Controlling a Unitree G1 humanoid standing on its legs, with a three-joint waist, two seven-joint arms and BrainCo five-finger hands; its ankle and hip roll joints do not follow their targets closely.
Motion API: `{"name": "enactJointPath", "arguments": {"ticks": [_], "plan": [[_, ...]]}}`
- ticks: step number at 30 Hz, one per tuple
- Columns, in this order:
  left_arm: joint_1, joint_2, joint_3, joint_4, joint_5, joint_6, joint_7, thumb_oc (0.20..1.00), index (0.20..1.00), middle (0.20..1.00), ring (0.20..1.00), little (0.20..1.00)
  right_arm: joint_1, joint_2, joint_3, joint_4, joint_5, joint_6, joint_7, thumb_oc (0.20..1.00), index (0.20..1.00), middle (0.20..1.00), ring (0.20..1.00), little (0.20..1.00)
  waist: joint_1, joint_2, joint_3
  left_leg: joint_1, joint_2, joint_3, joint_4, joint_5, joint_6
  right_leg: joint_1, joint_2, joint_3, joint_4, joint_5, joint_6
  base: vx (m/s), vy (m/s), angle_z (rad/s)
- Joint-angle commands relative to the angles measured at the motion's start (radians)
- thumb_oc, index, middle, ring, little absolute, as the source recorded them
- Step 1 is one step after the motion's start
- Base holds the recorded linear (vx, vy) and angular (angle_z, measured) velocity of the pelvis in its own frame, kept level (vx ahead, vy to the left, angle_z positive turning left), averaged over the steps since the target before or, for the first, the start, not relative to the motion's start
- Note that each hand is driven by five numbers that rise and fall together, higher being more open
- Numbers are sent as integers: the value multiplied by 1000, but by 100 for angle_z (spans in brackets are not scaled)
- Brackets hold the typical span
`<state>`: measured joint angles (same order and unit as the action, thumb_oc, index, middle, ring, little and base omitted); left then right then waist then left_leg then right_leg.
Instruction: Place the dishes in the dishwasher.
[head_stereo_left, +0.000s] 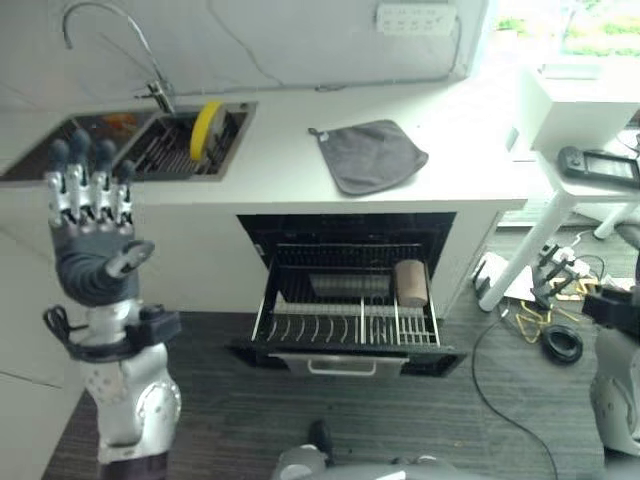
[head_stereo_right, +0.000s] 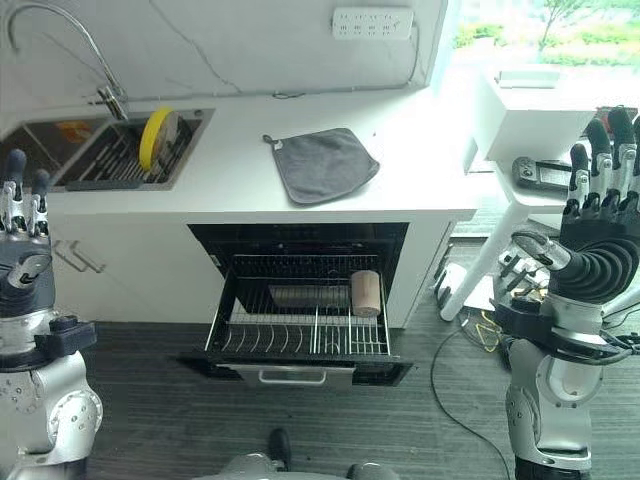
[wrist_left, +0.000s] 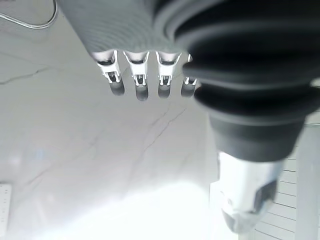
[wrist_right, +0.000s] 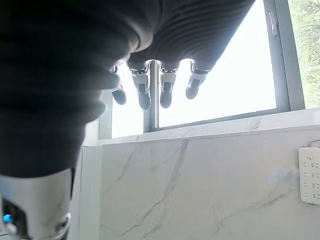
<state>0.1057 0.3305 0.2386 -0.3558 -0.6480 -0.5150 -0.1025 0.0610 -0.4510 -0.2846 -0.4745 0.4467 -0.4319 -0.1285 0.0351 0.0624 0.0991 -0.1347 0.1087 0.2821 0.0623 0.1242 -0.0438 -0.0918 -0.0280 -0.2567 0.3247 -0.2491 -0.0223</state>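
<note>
A yellow plate (head_stereo_left: 207, 129) stands on edge in a rack inside the sink (head_stereo_left: 60, 160) at the back left of the white counter. Below the counter the dishwasher's wire rack (head_stereo_left: 347, 322) is pulled out; a brown cup (head_stereo_left: 410, 283) lies on its side in it, with a grey dish (head_stereo_left: 350, 286) beside it. My left hand (head_stereo_left: 92, 240) is raised at the left, in front of the sink, fingers straight up and holding nothing. My right hand (head_stereo_right: 600, 235) is raised at the right, well clear of the counter, fingers straight and holding nothing.
A grey cloth (head_stereo_left: 368, 154) lies on the counter right of the sink and its curved tap (head_stereo_left: 110, 40). A white side table (head_stereo_left: 575, 150) with a black device (head_stereo_left: 598, 163) stands at the right, with cables (head_stereo_left: 545, 325) on the dark floor below it.
</note>
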Motion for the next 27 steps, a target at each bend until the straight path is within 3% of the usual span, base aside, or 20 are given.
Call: {"name": "enactJointPath", "arguments": {"ticks": [1, 4, 5, 8, 11, 13, 16, 18, 21, 22, 24, 25, 27], "plan": [[-29, 89, 39, -80, 22, -33, -21, 1000, 1000, 1000, 1000, 1000, -53, 5, -34, -61, 38, -20, -6, 1000, 1000, 1000, 1000, 1000, -17, -106, 44, -20, -97, 24, 206, -256, 22, 223, -51, 11, -391, 169, 54, -224, 35, 19], [11, 83, 52, -101, 4, -30, -34, 1000, 1000, 1000, 1000, 1000, -65, -11, -39, -61, 38, 2, 3, 1000, 1000, 1000, 1000, 1000, -25, -110, 50, 22, -48, 1, 270, -303, 23, 197, -70, 17, -373, 186, 52, -185, 209, 0], [16, 88, 60, -100, -29, -34, -43, 1000, 1000, 1000, 1000, 1000, -61, -27, -53, -56, 40, 8, 16, 1000, 1000, 1000, 1000, 1000, -41, -111, 38, 91, 5, -2, 217, -293, 15, 173, -81, 15, -360, 195, 58, -96, 394, 8], [17, 94, 65, -95, -66, -40, -63, 1000, 1000, 1000, 1000, 1000, -52, -47, -86, -50, 35, 31, 26, 1000, 1000, 1000, 1000, 1000, -56, -96, 11, 189, 97, -16, 6, -223, -34, 170, -88, 7, -367, 192, 77, -15, 410, 27], [6, 97, 48, -86, -57, -45, -82, 1000, 1000, 1000, 1000, 1000, -45, -73, -120, -46, 42, 40, 22, 1000, 1000, 1000, 1000, 1000, -61, -82, 2, 230, 133, -13, -105, -153, -73, 180, -104, -8, -378, 196, 96, 3, 554, 27], [-4, 104, 36, -81, -2, -53, -89, 1000, 1000, 1000, 1000, 1000, -46, -79, -141, -47, 38, 40, 21, 1000, 1000, 1000, 1000, 1000, -64, -74, 3, 237, 129, -9, -124, -150, -83, 179, -135, -21, -376, 205, 124, -11, 665, 21], [-9, 119, 59, -84, -56, -13, -105, 1000, 1000, 1000, 1000, 1000, -31, -56, -153, -61, 13, 49, 20, 1000, 1000, 1000, 1000, 1000, -61, -67, 10, 247, 81, -8, -146, -168, -60, 162, -205, -46, -344, 228, 173, 31, 673, 28], [-26, 118, 73, -75, -141, 56, -133, 1000, 1000, 1000, 1000, 1000, -8, -25, -142, -72, -7, 42, 30, 1000, 1000, 1000, 1000, 1000, -49, -74, 16, 251, 29, -42, -147, -188, -31, 153, -255, -54, -310, 259, 178, 75, 605, 37], [-17, 110, 67, -89, -89, 97, -132, 1000, 1000, 1000, 1000, 1000, 22, 13, -109, -98, -34, 52, 44, 1000, 1000, 1000, 1000, 1000, -27, -88, 31, 262, -39, -92, -150, -220, 23, 94, -330, -78, -184, 346, 182, 48, 499, 42], [-18, 110, 68, -92, -97, 106, -128, 1000, 1000, 1000, 1000, 1000, 14, 14, -101, -94, -27, 55, 44, 1000, 1000, 1000, 1000, 1000, -20, -89, 31, 259, -44, -87, -150, -225, 29, 86, -324, -96, -169, 330, 179, -7, 346, 11], [-32, 120, 70, -83, -102, 110, -118, 1000, 1000, 1000, 1000, 1000, -4, 15, -87, -85, -17, 64, 42, 1000, 1000, 1000, 1000, 1000, -23, -85, 32, 253, -51, -88, -150, -230, 41, 75, -252, -94, -140, 271, 167, -15, 271, -13], [-47, 128, 62, -75, -118, 113, -118, 1000, 1000, 1000, 1000, 1000, -9, 9, -81, -78, -20, 72, 29, 1000, 1000, 1000, 1000, 1000, -31, -82, 31, 248, -59, -106, -150, -229, 53, 77, -173, -67, -128, 203, 150, -25, 209, -8], [-64, 127, 37, -68, -119, 110, -133, 1000, 1000, 1000, 1000, 1000, -11, 2, -78, -67, -34, 66, 5, 1000, 1000, 1000, 1000, 1000, -51, -89, 30, 239, -87, -129, -150, -218, 68, 76, -53, -1, -130, 161, 124, -10, 130, -1]]}}
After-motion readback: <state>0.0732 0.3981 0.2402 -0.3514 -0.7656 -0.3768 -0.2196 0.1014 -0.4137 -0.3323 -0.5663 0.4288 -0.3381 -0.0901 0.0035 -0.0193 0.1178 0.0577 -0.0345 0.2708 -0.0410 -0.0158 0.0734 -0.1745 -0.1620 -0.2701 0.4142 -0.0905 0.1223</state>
